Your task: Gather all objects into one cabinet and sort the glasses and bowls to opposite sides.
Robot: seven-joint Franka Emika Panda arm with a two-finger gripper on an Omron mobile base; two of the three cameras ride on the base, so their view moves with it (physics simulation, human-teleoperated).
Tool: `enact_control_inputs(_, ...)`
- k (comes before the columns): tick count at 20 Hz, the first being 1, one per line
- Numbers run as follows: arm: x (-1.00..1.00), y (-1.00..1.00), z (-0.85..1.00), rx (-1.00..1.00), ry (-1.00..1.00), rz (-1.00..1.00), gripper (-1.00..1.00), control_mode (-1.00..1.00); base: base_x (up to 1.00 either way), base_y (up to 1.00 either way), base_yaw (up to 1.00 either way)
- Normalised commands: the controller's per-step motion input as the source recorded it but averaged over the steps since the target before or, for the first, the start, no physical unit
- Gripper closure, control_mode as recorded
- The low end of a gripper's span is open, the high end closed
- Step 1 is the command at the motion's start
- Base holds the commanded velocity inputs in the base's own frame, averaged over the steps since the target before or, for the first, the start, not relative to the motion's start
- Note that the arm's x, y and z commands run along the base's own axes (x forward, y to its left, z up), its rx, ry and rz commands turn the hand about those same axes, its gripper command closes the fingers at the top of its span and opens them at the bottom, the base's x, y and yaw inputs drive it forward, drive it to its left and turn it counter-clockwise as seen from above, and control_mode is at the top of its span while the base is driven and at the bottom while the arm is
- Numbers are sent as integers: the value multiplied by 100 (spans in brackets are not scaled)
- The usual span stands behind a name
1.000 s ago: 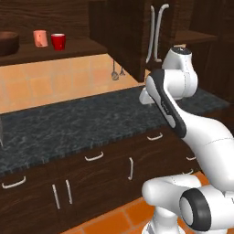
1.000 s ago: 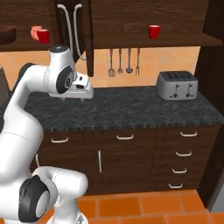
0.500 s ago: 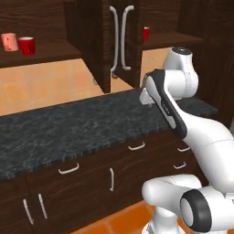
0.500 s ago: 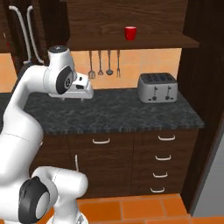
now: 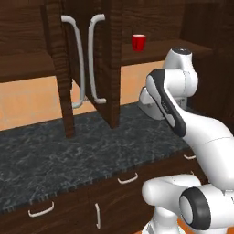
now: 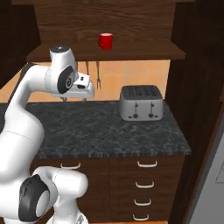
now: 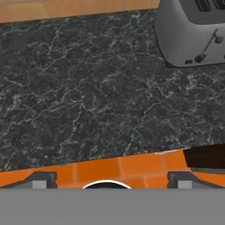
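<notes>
- A red cup (image 5: 138, 42) stands upright on an open wooden shelf (image 6: 144, 52) above the bench (image 6: 109, 131), alone on its stretch of shelf and near the shelf's front edge.
- From the right base camera the same cup (image 6: 105, 40) sits over the middle of the bench, above and to the left of the toaster (image 6: 141, 102).
- The cabinet (image 5: 87, 64) hangs to the left of the cup's shelf; two of its doors stand swung out over the bench, their long curved white handles (image 5: 93, 59) close together.
- The claw (image 7: 110, 178) is held out over the bench, well below the cup and apart from it, with nothing between its tips.
- Looking along the hand, the two dark tips show low down, spread wide; the speckled black bench top (image 7: 88, 88) lies above them in the view, and its front edge, with orange floor tiles beyond, runs just above the tips.
- The toaster (image 7: 193, 30) sits at the top right corner of that view, away from the claw.
- On the base cameras the hand (image 6: 83, 87) juts from the arm's wrist above the left part of the bench, left of the toaster and lower than the shelf.
- Drawers (image 6: 146, 183) with small white handles line the front below the bench.
</notes>
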Motion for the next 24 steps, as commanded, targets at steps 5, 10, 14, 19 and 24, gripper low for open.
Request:
enact_control_inputs(5, 0, 0, 0, 0, 0, 0, -100, 100, 37, -49, 21)
enact_control_inputs(10, 0, 0, 0, 0, 0, 0, -100, 100, 48, -2, 0)
enact_control_inputs(14, 0, 0, 0, 0, 0, 0, -100, 100, 74, 0, 2)
enact_control_inputs(19, 0, 0, 0, 0, 0, 0, -100, 100, 63, -24, 20)
enact_control_inputs(24, 0, 0, 0, 0, 0, 0, -100, 100, 32, -11, 5)
